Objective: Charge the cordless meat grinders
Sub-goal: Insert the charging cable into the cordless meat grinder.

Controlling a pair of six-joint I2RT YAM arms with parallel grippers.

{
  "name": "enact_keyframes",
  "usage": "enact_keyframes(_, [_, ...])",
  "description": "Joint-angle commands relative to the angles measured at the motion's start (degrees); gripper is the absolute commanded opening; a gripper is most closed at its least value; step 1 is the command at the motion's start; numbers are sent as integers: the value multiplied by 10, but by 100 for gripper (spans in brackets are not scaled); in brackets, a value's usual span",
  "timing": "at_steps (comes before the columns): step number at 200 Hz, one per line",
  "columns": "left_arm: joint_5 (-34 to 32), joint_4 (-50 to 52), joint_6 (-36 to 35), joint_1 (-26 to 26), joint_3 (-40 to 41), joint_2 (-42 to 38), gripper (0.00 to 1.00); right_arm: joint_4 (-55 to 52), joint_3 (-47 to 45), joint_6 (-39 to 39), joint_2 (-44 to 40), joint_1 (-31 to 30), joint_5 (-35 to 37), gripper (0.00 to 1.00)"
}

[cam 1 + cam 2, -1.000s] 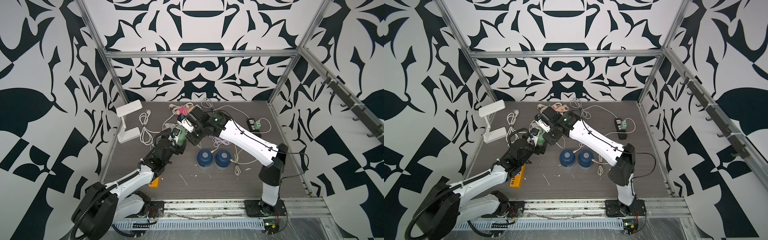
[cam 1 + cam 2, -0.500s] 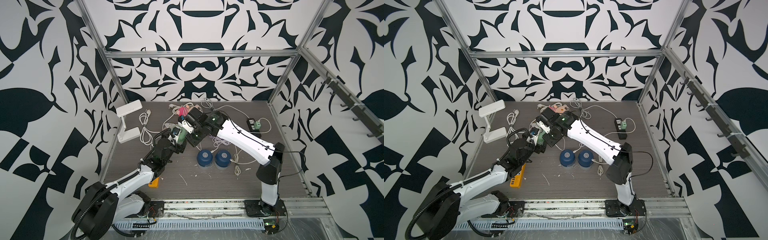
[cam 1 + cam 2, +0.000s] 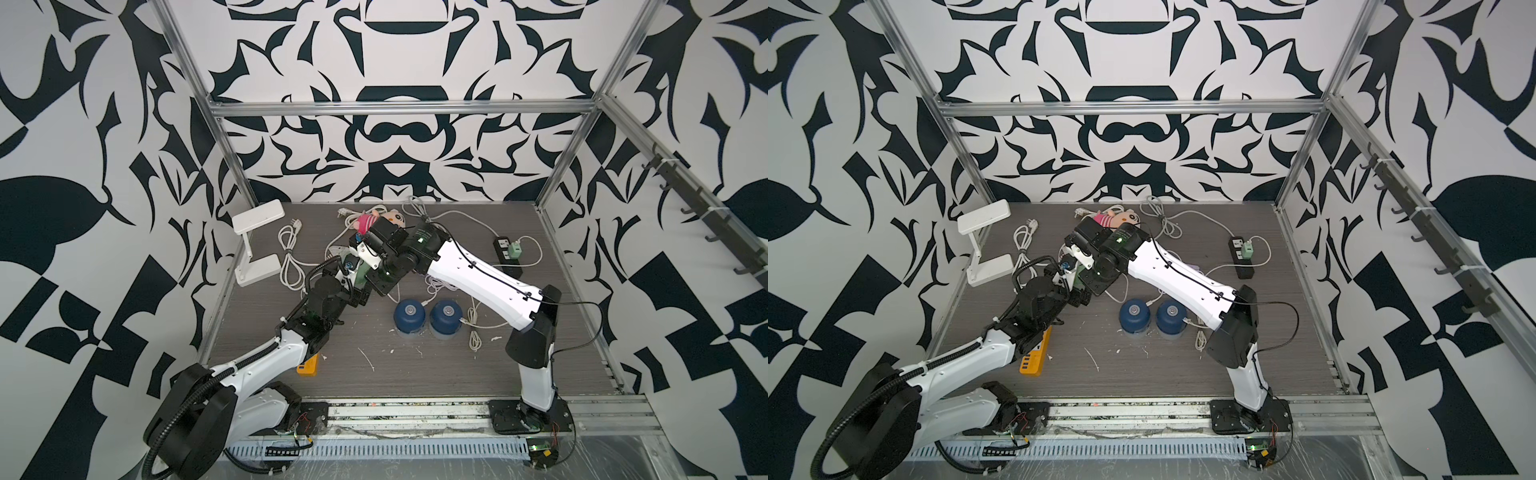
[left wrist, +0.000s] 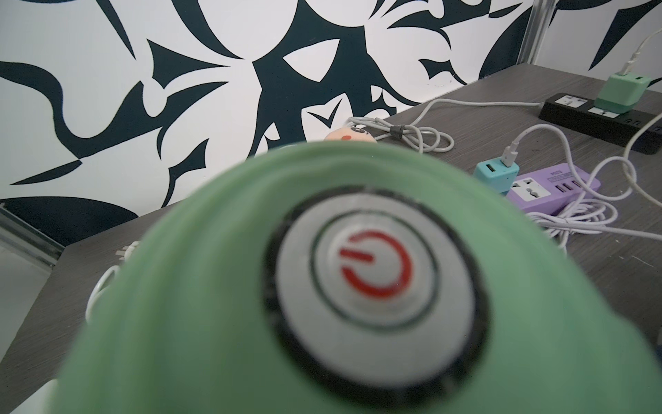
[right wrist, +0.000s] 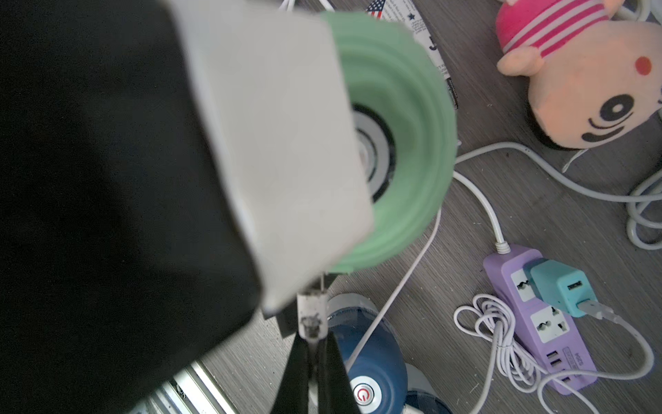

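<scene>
I count two dark blue grinders (image 3: pixel 409 314) (image 3: pixel 446 313) and one mint green grinder (image 4: pixel 215 286). Power strips come to three: orange strip (image 3: pixel 1034 357), purple strip (image 5: pixel 537 322), black strip (image 3: pixel 513 270). I see two plug adapters (image 5: pixel 559 290) (image 3: pixel 516 250), one plush toy (image 5: pixel 580 89) and one lamp (image 3: pixel 257 216).

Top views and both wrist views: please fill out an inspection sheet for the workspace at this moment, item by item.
Surface: grey wood-grain table, with small white scraps near the front.
Job's things: dark blue grinders stand upright side by side; mint green grinder is lifted and tilted.
Clutter: plush toy, white desk lamp, purple power strip with teal adapter, black power strip, orange power strip.
Grippers: left gripper holds the mint green grinder; right gripper is shut on a white cable plug close to it.
Cables: loose white cables lie across the far half.
Surroundings: patterned walls, aluminium frame.
</scene>
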State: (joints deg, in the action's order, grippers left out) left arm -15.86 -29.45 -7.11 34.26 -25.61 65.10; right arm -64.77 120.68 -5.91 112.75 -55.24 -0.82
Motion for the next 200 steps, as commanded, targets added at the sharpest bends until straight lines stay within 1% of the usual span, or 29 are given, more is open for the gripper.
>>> enact_keyframes(1, [-15, -40, 1, -1, -13, -7, 52, -13, 18, -5, -12, -3, 10, 0])
enact_keyframes(47, [-13, -39, -1, -1, -10, -10, 52, -11, 15, -5, -13, -3, 14, 0])
enact_keyframes(123, [24, -41, 3, -1, -5, -10, 51, -9, 42, 4, 2, -3, 18, 0])
enact_keyframes(200, [25, -45, 6, -1, 5, -17, 50, -14, 54, 4, 12, 2, 26, 0])
